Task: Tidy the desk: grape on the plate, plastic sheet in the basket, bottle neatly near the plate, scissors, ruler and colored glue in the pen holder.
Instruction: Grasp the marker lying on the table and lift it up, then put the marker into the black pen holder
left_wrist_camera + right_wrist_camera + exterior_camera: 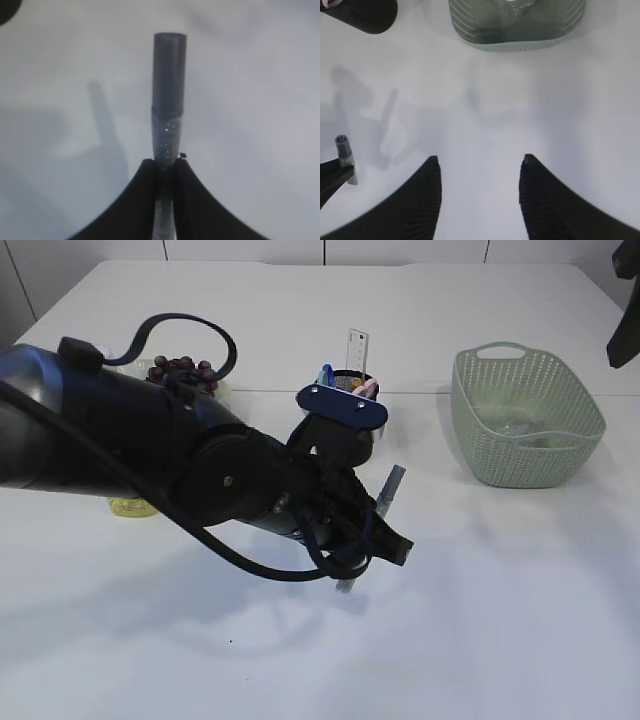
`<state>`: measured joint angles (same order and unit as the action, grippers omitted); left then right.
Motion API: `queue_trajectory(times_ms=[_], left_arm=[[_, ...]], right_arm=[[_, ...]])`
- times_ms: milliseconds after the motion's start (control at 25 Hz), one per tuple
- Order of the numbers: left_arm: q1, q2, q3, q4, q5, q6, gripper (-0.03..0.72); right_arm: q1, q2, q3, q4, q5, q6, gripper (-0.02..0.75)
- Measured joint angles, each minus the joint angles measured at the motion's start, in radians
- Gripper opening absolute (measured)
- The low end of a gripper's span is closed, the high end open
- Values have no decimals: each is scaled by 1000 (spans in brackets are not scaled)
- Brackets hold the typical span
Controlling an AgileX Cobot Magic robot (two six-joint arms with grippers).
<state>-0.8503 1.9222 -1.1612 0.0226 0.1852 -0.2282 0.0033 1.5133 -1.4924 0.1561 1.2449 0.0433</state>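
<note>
- Between my left pincer's (165, 167) two black fingers (142, 200) sits the colored glue (168, 100), a thin tube with glittery clear contents and a dark cap; I clamp it low on the clear part, jaws drawn narrow around it, and the capped end sticks out past my fingertips.
- Under the glue is bare white table (500, 620); the tube hangs tilted above it, and its shadow falls on the surface.
- Behind the glue, farther back on the table, stands the pen holder (358, 400), a dark cup with the ruler (357, 348) upright in it and some coloured handles beside that; I cannot tell what those are.
- Left of the pen holder is a bunch of dark grape (182, 370), mostly behind my arm.
- Right of the pen holder sits the pale green basket (525, 455), with something clear lying in it.
- My right pincer (480, 167) hangs over bare table with jaws apart and nothing between them, the basket ahead of it.
</note>
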Motion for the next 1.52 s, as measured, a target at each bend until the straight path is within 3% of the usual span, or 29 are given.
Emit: queue_trajectory(times_ms=[640, 1160, 1520], left_arm=[[84, 0, -63, 38, -255, 0, 68], [217, 0, -146, 93, -548, 0, 69], [260, 76, -281, 110, -635, 2, 72]], right_arm=[[0, 0, 0, 0, 0, -12, 405], [0, 0, 0, -2, 0, -23, 405], [0, 0, 0, -21, 0, -29, 405]])
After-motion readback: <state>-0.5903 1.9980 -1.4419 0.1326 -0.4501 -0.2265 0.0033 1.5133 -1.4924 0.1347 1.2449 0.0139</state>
